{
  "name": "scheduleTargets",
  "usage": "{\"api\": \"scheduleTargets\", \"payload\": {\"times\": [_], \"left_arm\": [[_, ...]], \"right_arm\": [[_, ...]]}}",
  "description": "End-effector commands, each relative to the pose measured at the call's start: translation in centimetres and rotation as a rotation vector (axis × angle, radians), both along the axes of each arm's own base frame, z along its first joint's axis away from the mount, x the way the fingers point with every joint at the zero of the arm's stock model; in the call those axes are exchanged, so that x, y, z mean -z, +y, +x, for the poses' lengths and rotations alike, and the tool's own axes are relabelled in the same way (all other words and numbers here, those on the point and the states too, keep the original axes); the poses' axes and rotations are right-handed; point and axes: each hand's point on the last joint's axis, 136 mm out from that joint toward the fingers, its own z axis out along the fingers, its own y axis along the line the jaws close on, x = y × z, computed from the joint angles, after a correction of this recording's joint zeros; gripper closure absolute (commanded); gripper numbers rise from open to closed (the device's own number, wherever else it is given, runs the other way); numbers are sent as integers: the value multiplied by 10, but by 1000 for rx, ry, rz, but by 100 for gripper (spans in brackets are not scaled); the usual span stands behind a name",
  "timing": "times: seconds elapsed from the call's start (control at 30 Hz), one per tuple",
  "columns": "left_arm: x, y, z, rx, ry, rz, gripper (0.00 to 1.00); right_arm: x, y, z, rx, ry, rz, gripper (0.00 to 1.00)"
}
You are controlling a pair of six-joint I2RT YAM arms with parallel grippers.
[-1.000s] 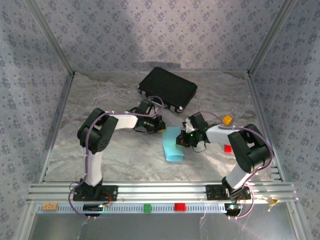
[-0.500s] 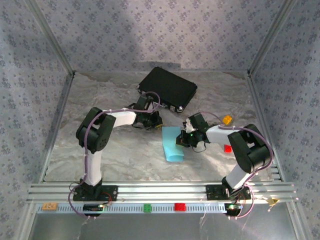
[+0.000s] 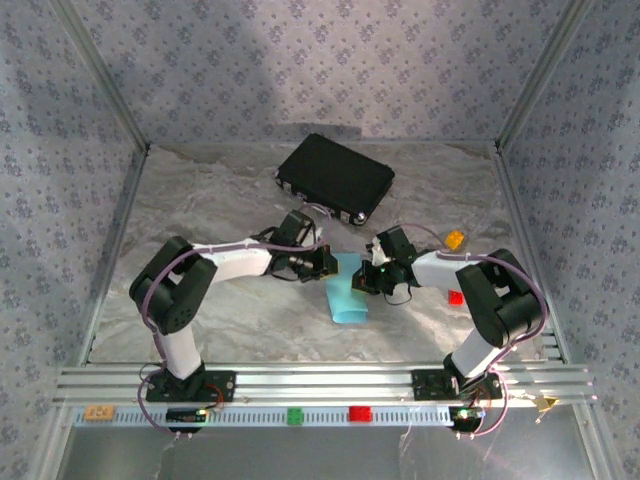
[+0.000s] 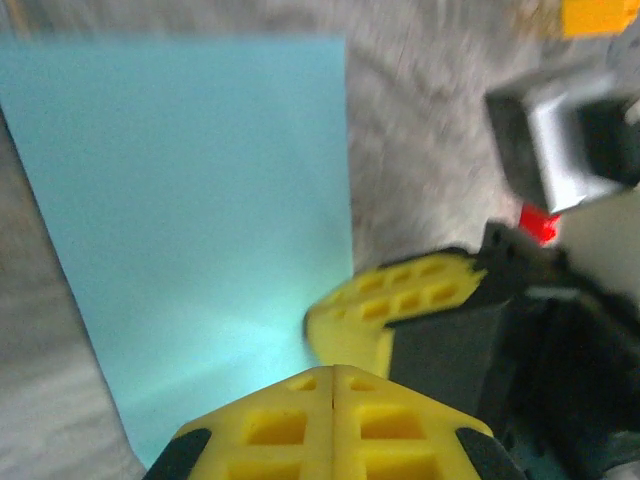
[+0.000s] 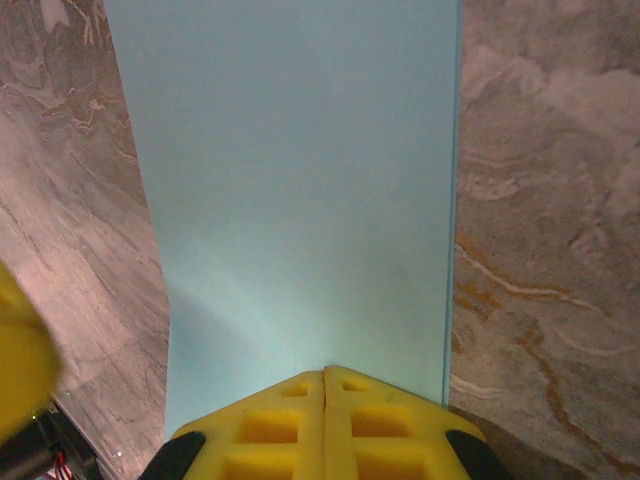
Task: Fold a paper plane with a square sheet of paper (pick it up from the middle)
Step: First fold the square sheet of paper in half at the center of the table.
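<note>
paper: the square sheet of paper [image 3: 347, 297] lies flat on the table [image 3: 230, 310], mid-scene between the two arms. Its outline reads as a narrow strip, long axis near-far, not a square.
layers: the right wrist view shows a doubled line along the strip's right long edge. My read is one half-fold made, two layers stacked.
near end: looks slightly curled in the top view, but it's too small to be sure.
left gripper [image 3: 328, 262]: jaws fully closed, tips at the strip's far-left corner. No paper pinched between them that I can see. Pressing down or just above the sheet, cannot tell.
right gripper [image 3: 366, 281]: jaws also fully closed, nothing clamped, tips at the strip's right edge, far half. Contact with the sheet is likely but not confirmed.
spacing: the grippers are near each other across the strip's far end.
done: pickup and first centre fold, judging by the shape.
left: nose corner folds, wing folds and centre ridge. No dart shape yet, so it's early in the job.
surroundings: black case [image 3: 335, 178] at the far centre, well apart. Orange block [image 3: 455, 239] and red block [image 3: 456, 296] sit right of the paper, beside the right arm.
</note>
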Motion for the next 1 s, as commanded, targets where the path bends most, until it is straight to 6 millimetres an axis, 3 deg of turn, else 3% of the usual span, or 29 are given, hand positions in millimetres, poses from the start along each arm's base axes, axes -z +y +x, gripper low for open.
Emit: {"api": "scheduleTargets", "payload": {"times": [0.0, 0.37, 0.7, 0.8, 0.97], "left_arm": [[-2, -8, -5, 21, 17, -48, 100], [37, -1, -27, 67, 85, -2, 100], [81, 40, -51, 120, 87, 195, 100], [69, 37, -47, 104, 58, 164, 100], [21, 14, -31, 71, -3, 48, 100]], "right_arm": [[35, -29, -25, 42, 100, -162, 100], [35, -30, -26, 40, 100, -165, 100], [36, -33, -27, 44, 103, -172, 100], [36, -32, -27, 43, 103, -171, 100], [35, -33, -27, 44, 100, -171, 100]]}}
